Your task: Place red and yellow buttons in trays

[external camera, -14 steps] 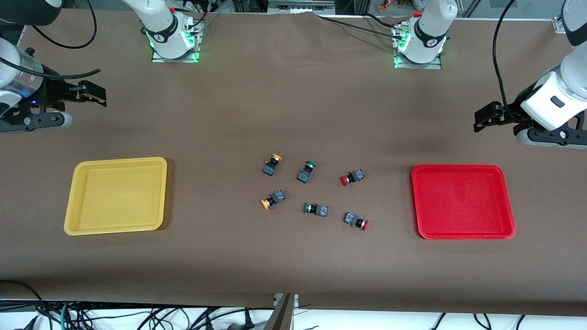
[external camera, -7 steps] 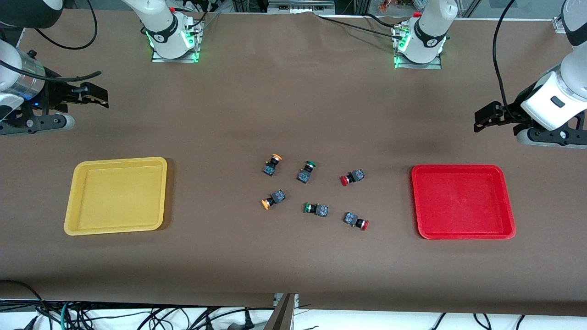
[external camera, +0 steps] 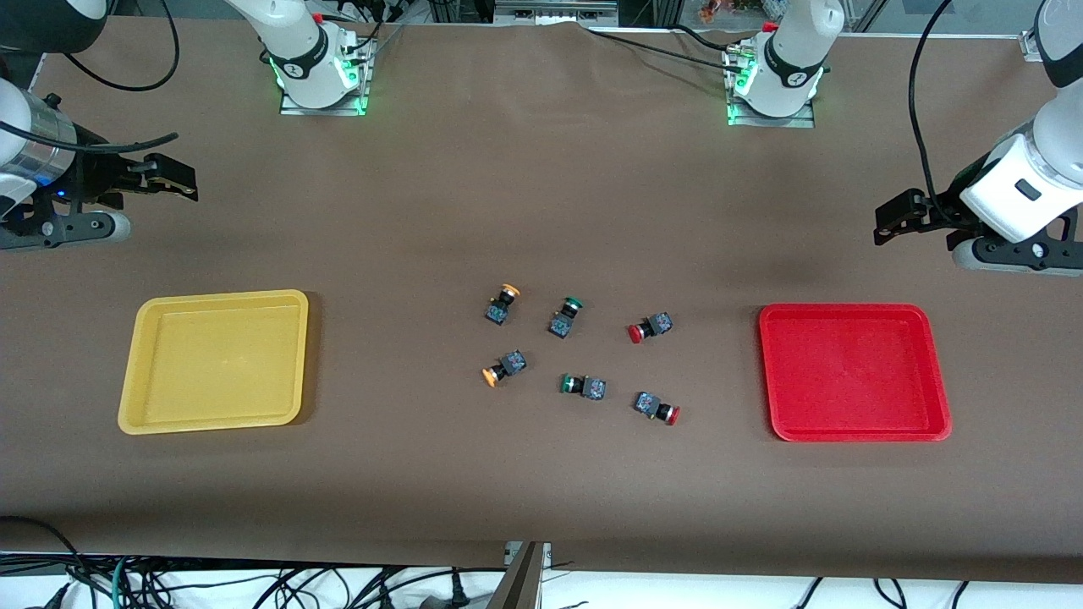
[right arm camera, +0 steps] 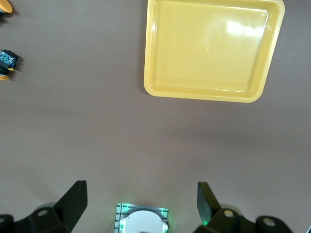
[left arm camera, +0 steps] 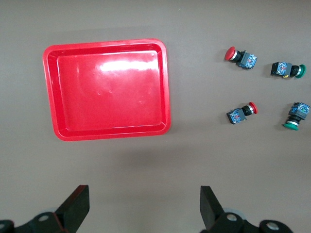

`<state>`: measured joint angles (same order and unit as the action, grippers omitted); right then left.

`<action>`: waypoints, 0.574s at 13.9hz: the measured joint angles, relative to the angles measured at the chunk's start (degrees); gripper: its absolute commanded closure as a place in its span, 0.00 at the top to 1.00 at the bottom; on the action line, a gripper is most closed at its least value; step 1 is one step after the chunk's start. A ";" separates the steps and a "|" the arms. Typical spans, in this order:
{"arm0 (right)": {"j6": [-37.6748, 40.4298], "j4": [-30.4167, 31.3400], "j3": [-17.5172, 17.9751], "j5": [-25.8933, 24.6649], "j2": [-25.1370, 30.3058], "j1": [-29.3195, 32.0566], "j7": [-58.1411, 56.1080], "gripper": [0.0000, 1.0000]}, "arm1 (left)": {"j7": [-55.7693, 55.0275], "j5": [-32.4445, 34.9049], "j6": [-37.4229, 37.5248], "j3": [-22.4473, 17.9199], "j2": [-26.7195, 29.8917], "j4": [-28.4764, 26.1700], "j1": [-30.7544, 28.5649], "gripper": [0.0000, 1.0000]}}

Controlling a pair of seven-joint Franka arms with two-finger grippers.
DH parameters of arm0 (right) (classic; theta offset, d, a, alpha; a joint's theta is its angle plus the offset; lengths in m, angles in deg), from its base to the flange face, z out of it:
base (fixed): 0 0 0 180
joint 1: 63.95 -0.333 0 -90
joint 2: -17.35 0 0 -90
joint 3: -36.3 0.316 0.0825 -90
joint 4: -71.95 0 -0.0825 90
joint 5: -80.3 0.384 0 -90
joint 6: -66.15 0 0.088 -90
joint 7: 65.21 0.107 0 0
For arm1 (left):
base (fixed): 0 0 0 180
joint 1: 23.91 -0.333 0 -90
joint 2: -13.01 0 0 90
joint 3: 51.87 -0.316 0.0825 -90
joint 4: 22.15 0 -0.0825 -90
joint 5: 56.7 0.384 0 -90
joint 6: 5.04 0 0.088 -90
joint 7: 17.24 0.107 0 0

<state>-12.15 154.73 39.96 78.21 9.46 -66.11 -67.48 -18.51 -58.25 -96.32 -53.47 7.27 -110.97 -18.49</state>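
Two yellow-capped buttons (external camera: 503, 304) (external camera: 503, 369) and two red-capped buttons (external camera: 650, 326) (external camera: 658, 408) lie loose on the table's middle. The yellow tray (external camera: 216, 359) lies toward the right arm's end and the red tray (external camera: 854, 372) toward the left arm's end; both hold nothing. My right gripper (external camera: 173, 178) is open and empty, up in the air beside the yellow tray (right arm camera: 214, 48). My left gripper (external camera: 888, 222) is open and empty, up in the air beside the red tray (left arm camera: 107, 90). The left wrist view shows both red buttons (left arm camera: 240, 57) (left arm camera: 241, 113).
Two green-capped buttons (external camera: 567, 316) (external camera: 584, 386) lie among the others, between the yellow and the red ones. The arm bases (external camera: 317, 72) (external camera: 774, 80) stand along the table edge farthest from the front camera. Cables hang below the nearest edge.
The right arm's wrist has shifted slightly over the table's end. The left arm, the buttons and the trays have not moved.
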 measured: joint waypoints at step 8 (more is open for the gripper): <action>-3.57 0.02 0.33 0.00 -5.20 -0.35 0.40 1.00 | 0.00 0.00 -0.18 0.04 -0.51 -0.01 0.01 1.00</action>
<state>-15.72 154.75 40.29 78.21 4.26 -66.46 -67.08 -18.51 -58.25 -96.50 -53.43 6.77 -110.97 -18.48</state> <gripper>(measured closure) 0.000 0.000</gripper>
